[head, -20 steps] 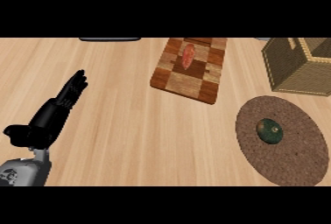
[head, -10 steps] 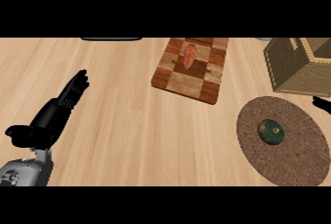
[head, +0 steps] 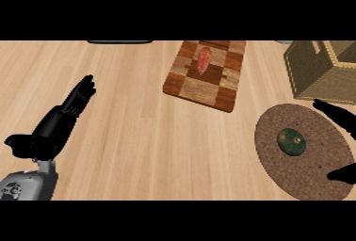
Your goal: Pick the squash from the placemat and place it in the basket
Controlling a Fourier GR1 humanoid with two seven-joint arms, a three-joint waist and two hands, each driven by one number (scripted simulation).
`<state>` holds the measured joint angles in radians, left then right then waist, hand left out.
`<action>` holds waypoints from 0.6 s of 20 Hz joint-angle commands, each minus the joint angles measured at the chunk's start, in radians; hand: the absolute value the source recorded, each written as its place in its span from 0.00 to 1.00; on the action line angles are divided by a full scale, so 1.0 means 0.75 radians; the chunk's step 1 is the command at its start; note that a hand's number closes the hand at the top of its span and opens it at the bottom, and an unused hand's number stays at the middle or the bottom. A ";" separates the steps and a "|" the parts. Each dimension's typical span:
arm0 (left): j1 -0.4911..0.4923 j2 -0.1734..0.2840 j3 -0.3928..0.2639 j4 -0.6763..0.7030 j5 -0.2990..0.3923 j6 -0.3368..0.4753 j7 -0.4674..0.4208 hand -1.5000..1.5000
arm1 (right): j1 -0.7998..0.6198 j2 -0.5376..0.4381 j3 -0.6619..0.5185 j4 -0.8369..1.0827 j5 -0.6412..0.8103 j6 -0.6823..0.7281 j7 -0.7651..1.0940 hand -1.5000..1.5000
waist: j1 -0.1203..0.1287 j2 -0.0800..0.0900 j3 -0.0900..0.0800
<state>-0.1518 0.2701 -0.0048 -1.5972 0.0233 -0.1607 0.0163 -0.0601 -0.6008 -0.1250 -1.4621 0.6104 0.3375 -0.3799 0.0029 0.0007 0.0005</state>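
A dark green squash (head: 292,141) sits near the middle of the round brown placemat (head: 278,167) at the right. The woven basket (head: 325,70) stands behind the placemat at the upper right edge. My right hand (head: 335,114) comes in from the right edge, open: its fingers lie over the placemat's far right rim and its thumb (head: 343,173) shows lower down, with the squash to the left of both and apart from them. My left hand (head: 61,121) rests open at the left, fingers pointing up.
A checkered wooden cutting board (head: 218,88) lies at the top centre with a reddish food item (head: 203,60) on it. A dark object (head: 119,42) shows at the counter's top edge.
My right hand has come into view from the right edge and now reaches over the placemat's right side. The left hand and the squash have stayed put.
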 commanded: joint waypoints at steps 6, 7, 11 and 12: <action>-0.087 -0.018 0.078 0.152 -0.061 -0.029 -0.080 0.50 | -0.010 0.063 -0.041 0.072 0.039 -0.007 -0.154 0.00 | -0.009 0.000 -0.001; -0.034 -0.081 0.010 0.081 -0.094 0.015 -0.020 0.50 | 0.041 0.043 -0.063 -0.039 0.008 0.052 -0.129 0.00 | -0.011 -0.002 -0.001; -0.063 -0.078 0.040 0.047 -0.076 -0.035 -0.006 0.50 | -0.046 0.122 -0.025 0.007 0.068 0.053 -0.079 0.00 | -0.007 -0.001 -0.001; -0.094 -0.091 0.037 0.119 -0.107 -0.022 -0.033 0.50 | -0.041 0.093 -0.045 0.075 0.094 0.026 -0.159 0.00 | -0.007 -0.001 -0.001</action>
<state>-0.1692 0.2202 0.0165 -1.5739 -0.0322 -0.1761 0.0064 -0.0906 -0.5339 -0.1492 -1.4154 0.6580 0.3486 -0.4713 -0.0004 -0.0002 0.0000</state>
